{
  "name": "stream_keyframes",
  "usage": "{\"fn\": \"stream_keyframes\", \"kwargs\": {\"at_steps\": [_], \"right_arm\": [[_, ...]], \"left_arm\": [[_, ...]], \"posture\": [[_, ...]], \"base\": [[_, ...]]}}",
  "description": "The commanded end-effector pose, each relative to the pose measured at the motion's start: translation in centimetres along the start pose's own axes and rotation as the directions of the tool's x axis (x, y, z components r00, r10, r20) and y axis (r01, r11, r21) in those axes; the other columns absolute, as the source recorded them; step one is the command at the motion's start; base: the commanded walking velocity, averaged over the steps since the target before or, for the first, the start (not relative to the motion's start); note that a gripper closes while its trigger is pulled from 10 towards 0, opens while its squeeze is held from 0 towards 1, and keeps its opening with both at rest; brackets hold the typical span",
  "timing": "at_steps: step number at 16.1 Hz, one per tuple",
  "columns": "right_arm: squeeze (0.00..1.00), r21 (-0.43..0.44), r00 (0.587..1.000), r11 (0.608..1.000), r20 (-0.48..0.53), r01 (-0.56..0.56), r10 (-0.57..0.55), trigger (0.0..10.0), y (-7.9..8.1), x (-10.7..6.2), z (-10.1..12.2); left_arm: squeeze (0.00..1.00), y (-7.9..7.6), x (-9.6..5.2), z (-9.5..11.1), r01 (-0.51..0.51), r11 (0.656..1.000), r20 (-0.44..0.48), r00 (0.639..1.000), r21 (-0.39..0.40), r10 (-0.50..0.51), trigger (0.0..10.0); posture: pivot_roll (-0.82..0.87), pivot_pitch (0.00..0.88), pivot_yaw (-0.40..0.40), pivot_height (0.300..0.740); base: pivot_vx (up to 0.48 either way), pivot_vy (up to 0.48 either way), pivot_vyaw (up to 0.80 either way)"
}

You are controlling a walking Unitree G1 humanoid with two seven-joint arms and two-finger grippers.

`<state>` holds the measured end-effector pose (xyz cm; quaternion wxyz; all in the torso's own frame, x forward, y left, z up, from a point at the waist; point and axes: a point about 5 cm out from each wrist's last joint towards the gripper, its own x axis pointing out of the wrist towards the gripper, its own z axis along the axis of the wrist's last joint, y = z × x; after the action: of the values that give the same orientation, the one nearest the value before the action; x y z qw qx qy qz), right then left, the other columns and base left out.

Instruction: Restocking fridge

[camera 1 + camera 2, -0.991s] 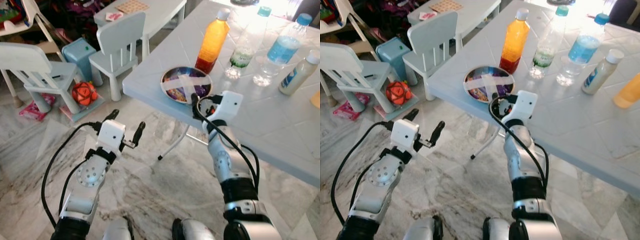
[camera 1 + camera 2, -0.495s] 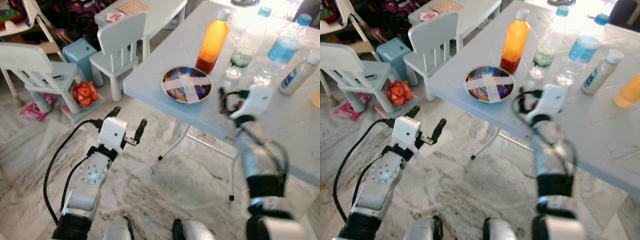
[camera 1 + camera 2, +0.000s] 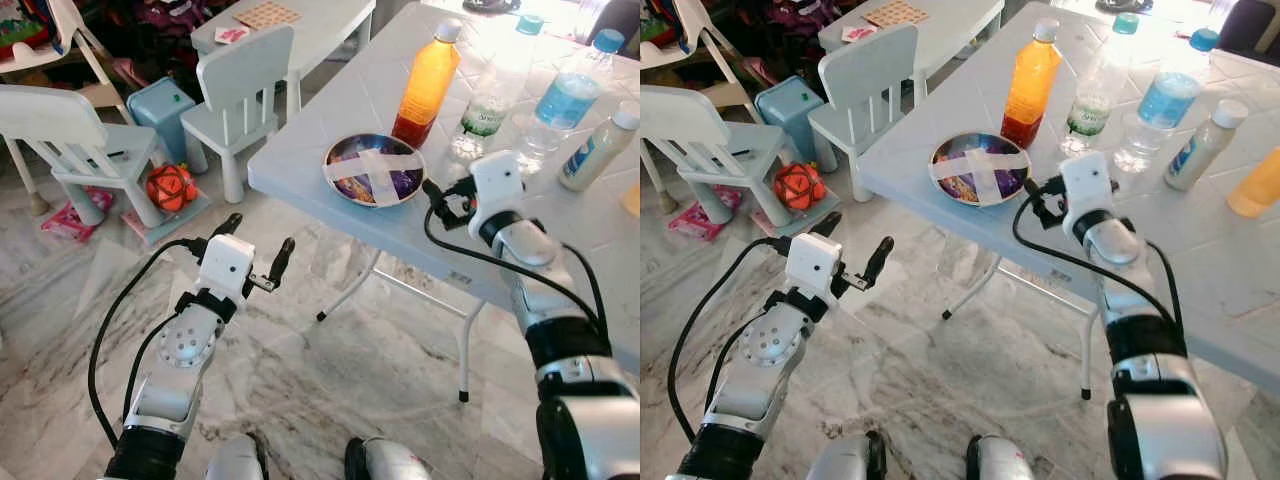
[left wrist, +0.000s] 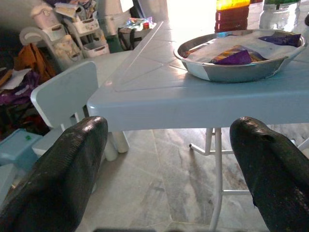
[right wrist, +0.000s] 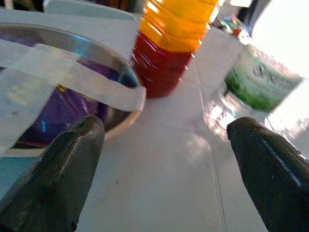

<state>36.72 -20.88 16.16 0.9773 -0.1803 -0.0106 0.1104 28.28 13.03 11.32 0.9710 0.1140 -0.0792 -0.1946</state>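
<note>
On the pale blue table stand an orange juice bottle, a clear bottle with a green label, a blue-labelled water bottle and a small white bottle. A metal bowl crossed with white tape sits near the table's front edge. My right gripper is open just above the table, right of the bowl. Its wrist view faces the bowl, the juice bottle and the green-labelled bottle. My left gripper is open and empty, at about table height over the floor in front of the table.
Two small white chairs, a blue bin and an orange ball stand at the left. The table's thin metal legs reach down to the marble floor. A second white table is behind.
My right arm has swung to the right and come up a little over the table, its gripper now just right of the bowl instead of at its rim. The left arm has barely moved.
</note>
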Motion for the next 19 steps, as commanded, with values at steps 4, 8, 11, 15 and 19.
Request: {"fn": "stream_keyframes", "kwargs": {"at_steps": [4, 8, 11, 15, 19], "right_arm": [[0.0, -0.115, 0.999, 0.993, -0.04, -0.039, 0.035, 10.0, -0.8, 0.3, -0.4], [0.0, -0.171, 0.99, 0.98, -0.115, -0.106, 0.087, 10.0, -0.6, 0.2, -1.9], [0.0, -0.143, 0.977, 0.974, -0.148, -0.175, 0.154, 10.0, 0.3, -0.2, -2.8], [0.0, -0.179, 0.988, 0.972, -0.047, -0.15, 0.144, 10.0, 0.3, -0.4, -1.6], [0.0, -0.168, 0.994, 0.981, 0.047, -0.094, 0.104, 10.0, -0.1, -0.3, 1.0]], "left_arm": [[0.0, -0.1, -0.2, -0.2, 0.008, 1.0, -0.01, 1.0, 0.006, -0.008, 10.0], [0.0, 0.0, -0.4, -0.3, 0.011, 1.0, -0.015, 1.0, 0.008, -0.011, 10.0], [0.0, 0.2, -0.5, -0.3, 0.01, 1.0, -0.018, 1.0, 0.009, -0.01, 10.0], [0.0, 0.1, -0.5, -0.3, 0.01, 1.0, -0.017, 1.0, 0.008, -0.009, 10.0], [0.0, 0.1, -0.6, -0.3, 0.008, 1.0, -0.018, 1.0, 0.006, -0.008, 10.0]], "posture": [[0.08, 0.145, -0.002, 0.74], [0.09, 0.149, 0.0, 0.74], [0.09, 0.151, -0.001, 0.74], [0.09, 0.152, -0.001, 0.74], [0.08, 0.153, -0.003, 0.74]], "base": [[0.0, 0.0, 0.0], [0.0, 0.0, 0.0], [0.0, 0.0, 0.0], [0.0, 0.0, 0.0], [0.0, 0.0, 0.0]]}}
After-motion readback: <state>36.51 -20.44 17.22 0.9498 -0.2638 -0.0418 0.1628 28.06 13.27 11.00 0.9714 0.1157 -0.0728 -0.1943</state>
